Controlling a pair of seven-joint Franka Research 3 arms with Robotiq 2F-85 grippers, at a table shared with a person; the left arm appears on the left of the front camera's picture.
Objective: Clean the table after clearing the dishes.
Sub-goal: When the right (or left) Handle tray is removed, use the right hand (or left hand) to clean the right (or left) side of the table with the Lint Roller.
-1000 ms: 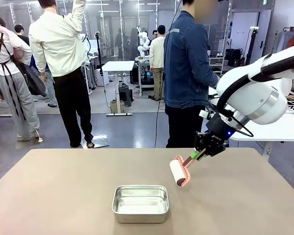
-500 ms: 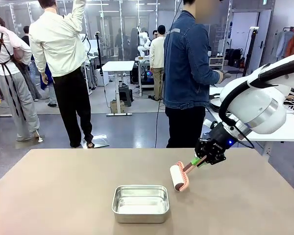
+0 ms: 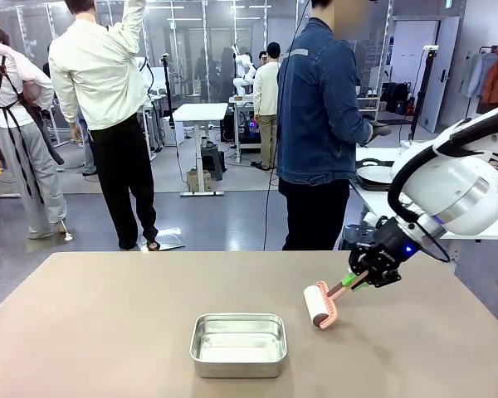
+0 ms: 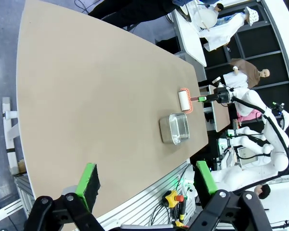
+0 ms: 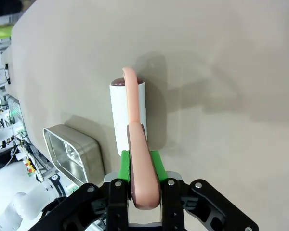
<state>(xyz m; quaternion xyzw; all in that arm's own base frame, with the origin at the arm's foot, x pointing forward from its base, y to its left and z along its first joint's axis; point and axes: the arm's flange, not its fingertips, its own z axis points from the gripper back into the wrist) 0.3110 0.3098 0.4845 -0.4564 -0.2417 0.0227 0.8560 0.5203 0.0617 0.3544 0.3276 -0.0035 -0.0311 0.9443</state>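
Observation:
The table (image 3: 108,323) has a plain beige-brown top. My right gripper (image 3: 367,278) is shut on the pink handle of a lint roller (image 3: 320,305), whose white roll rests on the table right of centre. In the right wrist view the handle runs up from between the green pads of my right gripper (image 5: 140,168) to the roll (image 5: 127,113). My left gripper (image 4: 147,180) hangs open and holds nothing, well back from the table's edge, looking across at the roller (image 4: 184,101). A dark tray (image 3: 373,176) lies on the white side table; I cannot make out dishes on it.
A shallow steel pan (image 3: 237,344) stands near the front middle of the table, just left of the roller. A person in a denim jacket (image 3: 315,108) stands at the far side, turned to the white side table (image 3: 481,220). Other people stand farther back.
My right gripper has drawn the roller to the right across the table, away from the pan. The person's hand is still over the side table. The left gripper stays open.

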